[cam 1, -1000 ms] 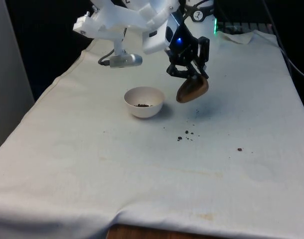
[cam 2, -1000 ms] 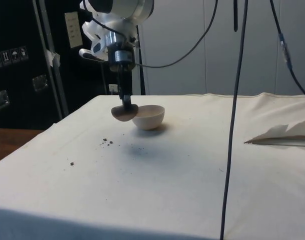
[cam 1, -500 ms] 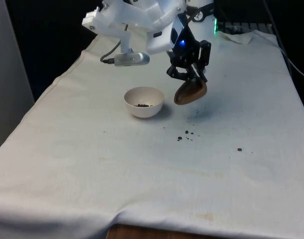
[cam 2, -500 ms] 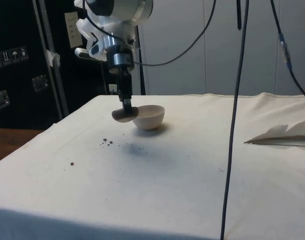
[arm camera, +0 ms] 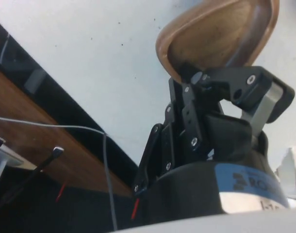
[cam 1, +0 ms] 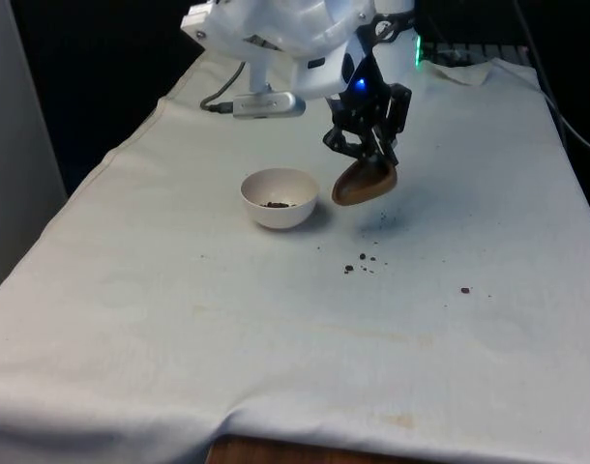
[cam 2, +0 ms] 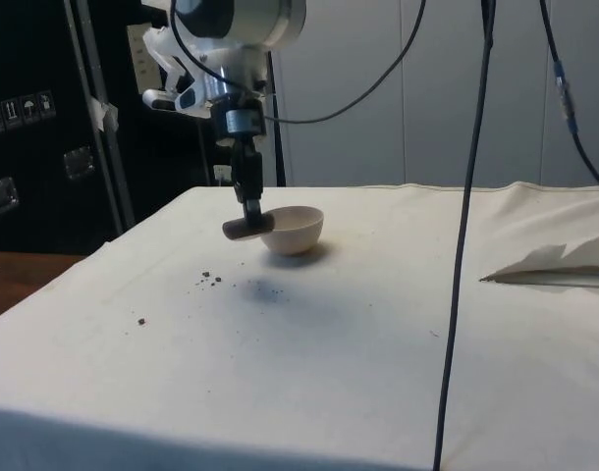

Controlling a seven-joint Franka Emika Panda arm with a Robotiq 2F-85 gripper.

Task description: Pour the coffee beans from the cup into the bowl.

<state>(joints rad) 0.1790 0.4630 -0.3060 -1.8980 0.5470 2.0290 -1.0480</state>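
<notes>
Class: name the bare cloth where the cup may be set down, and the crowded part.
Free: the wide cloth on the front view's left of the bowl, and the near stretch. Crowded: between bowl and cup, and the spilled beans just nearer.

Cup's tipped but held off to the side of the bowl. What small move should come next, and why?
Probably level the cup. The gripper holds it tilted above bare cloth, on the front view's right of the bowl; its inside looks empty, some beans lie in the bowl, and spilled beans dot the cloth.
</notes>
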